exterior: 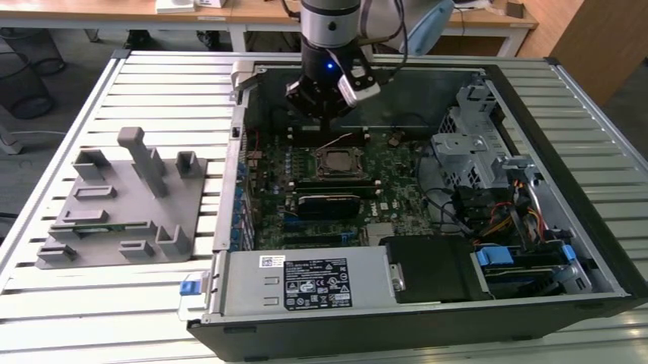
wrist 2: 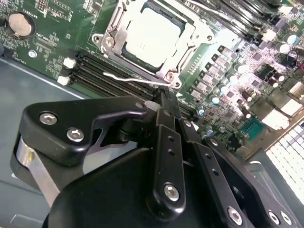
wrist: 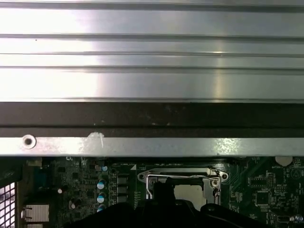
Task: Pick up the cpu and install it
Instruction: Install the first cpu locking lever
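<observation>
the tool (wrist 2: 164, 97) hangs with its fingers together, holding nothing, just above the socket's wire lever (wrist 2: 133, 78). the cpu (wrist 2: 151, 37) lies seated in the socket (exterior: 338, 161) on the motherboard (exterior: 395, 163), inside the open computer case (exterior: 567, 114) on the slatted surface (exterior: 61, 303).

a slatted metal table (exterior: 91, 98) carries an open computer case (exterior: 567, 182) and what looks like a grey fixture block (exterior: 121, 205).

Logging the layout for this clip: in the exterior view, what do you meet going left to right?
Grey fixture plate → cpu in its socket on the motherboard, with the claw above it → metal drive cage.
</observation>
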### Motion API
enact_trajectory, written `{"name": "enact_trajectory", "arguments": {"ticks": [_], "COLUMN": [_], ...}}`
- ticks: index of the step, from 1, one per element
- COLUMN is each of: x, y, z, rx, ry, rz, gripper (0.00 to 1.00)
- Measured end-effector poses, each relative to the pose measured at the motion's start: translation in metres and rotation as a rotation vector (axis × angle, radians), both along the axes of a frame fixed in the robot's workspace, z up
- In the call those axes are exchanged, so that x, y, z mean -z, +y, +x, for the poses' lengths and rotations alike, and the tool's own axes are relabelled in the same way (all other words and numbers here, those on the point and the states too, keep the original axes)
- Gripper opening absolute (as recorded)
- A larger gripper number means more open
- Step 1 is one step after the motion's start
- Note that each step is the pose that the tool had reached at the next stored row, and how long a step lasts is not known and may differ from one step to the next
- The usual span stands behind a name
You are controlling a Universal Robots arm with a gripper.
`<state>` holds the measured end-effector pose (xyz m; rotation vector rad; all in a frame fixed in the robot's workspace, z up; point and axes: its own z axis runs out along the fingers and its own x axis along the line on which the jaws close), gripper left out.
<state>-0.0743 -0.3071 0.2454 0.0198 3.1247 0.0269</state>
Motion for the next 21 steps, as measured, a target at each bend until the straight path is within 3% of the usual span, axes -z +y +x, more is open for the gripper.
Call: {"name": "enact_trajectory", "arguments": {"ticks": [11, 16, 21], "x": [0.0039, 0.0050, 0.0060], "y": [0.0003, 0.0045, 0.0055], "z": [0.009, 0.013, 0.019], "rx": [-0.014, -0.015, -0.015], "ry": [0.0000, 0.0001, 0.0001], "rz": [-0.0037, -0.0037, -0.0038], "gripper": [0.11, 0.11, 0.11]}}
